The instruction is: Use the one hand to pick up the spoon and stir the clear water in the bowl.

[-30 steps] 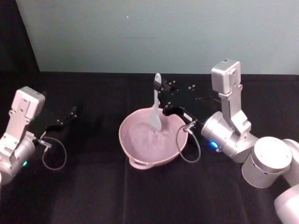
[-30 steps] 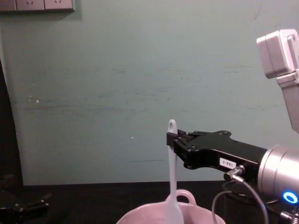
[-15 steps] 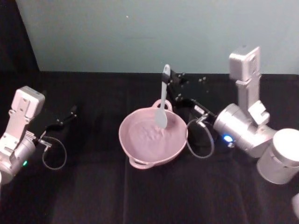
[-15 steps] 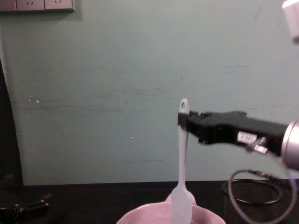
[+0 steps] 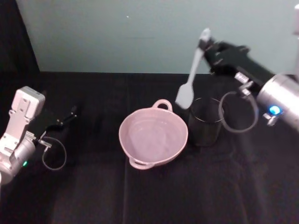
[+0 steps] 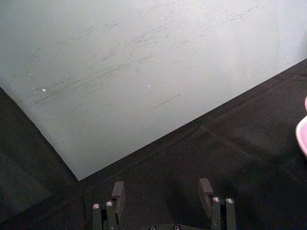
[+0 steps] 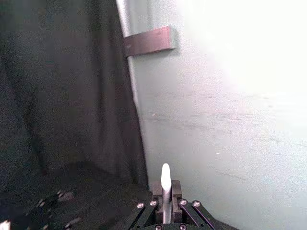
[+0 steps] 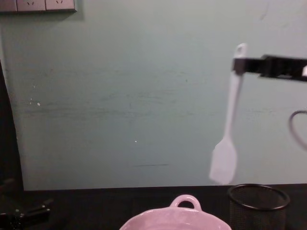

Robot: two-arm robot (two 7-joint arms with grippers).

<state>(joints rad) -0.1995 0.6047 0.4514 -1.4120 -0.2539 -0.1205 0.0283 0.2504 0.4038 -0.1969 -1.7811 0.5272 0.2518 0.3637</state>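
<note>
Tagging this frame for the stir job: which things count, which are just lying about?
In the job:
white plastic flat-bladed spoon, held up in the air
right gripper, shut on the spoon's handle end
pale pink glossy bowl with loop handle
clear water inside it

Lying about:
black wire-mesh cup beside the bowl
left gripper, open, parked far left
</note>
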